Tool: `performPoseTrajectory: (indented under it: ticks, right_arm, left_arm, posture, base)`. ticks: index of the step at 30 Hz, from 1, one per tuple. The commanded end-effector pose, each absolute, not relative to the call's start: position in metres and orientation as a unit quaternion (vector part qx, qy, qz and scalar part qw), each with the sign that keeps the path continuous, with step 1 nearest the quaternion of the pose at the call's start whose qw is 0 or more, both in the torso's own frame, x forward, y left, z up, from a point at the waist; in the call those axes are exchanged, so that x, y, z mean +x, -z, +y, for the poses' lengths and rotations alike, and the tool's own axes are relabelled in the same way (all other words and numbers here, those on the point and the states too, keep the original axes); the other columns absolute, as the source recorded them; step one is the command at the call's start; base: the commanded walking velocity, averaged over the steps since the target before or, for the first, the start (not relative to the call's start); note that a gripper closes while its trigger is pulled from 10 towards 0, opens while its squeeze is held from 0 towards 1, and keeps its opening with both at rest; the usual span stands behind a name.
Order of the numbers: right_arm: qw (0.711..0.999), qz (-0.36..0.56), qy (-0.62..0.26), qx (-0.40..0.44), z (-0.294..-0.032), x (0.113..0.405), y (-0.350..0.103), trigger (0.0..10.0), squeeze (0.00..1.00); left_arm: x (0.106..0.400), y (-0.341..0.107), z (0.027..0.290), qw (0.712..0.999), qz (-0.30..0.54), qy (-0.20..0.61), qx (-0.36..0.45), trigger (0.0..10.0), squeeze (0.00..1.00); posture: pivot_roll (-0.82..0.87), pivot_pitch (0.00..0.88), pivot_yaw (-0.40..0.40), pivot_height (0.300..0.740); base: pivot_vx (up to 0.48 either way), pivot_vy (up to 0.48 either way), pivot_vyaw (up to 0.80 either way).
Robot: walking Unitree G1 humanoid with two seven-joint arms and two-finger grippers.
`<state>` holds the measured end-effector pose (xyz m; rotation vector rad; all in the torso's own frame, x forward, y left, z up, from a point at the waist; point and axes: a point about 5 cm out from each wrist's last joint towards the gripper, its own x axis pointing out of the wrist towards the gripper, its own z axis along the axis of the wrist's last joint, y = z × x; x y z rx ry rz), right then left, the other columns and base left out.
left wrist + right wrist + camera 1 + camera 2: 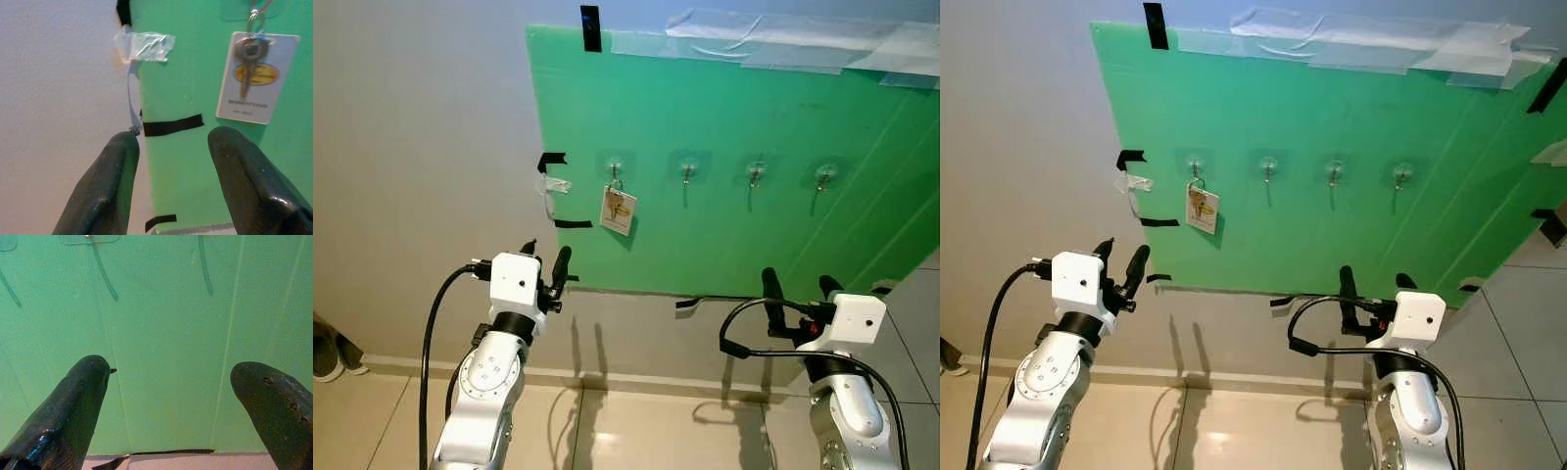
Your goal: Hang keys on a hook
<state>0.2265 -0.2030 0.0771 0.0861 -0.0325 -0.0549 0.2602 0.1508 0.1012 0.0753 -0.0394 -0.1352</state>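
Head view: keys (618, 208) with a white tag hang on the leftmost hook (616, 168) of a green board (734, 117) taped to the wall; left hand (544, 262) and right hand (800, 287) are raised below it. Left wrist: fingers (105, 191) spread, empty, beneath the keys; right wrist: fingers (68, 416) wide apart, empty, facing bare board.

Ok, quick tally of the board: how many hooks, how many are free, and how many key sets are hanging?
Hooks: 4
Free hooks: 3
Key sets hanging: 1, the keys with a white tag on the leftmost hook
Total: 5 things (4 hooks, 1 key set)
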Motion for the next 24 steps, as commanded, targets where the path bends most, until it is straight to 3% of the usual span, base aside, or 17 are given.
performPoseTrajectory:
  ticks: [1,9,24]
  right_arm:
    - [0.998,-0.012,0.023,0.055,-0.201,0.229,-0.079,10.0,0.0]
    - [0.999,-0.001,0.012,0.049,-0.198,0.235,-0.078,10.0,0.0]
    - [0.998,0.014,0.004,0.059,-0.199,0.238,-0.071,10.0,0.0]
  left_arm:
    - [0.268,-0.102,0.153,0.998,-0.011,0.06,0.033,10.0,0.0]
    - [0.271,-0.1,0.155,0.997,-0.001,0.07,0.028,10.0,0.0]
    - [0.274,-0.094,0.152,0.996,0.008,0.082,0.035,10.0,0.0]
  posture:
    - [-0.01,0.0,0.009,0.74]
    - [-0.02,0.0,0.026,0.74]
    - [-0.04,0.0,0.029,0.74]
  base:
    - [0.0,0.0,0.0]
    - [0.0,0.0,0.0]
    - [-0.266,0.0,0.0]
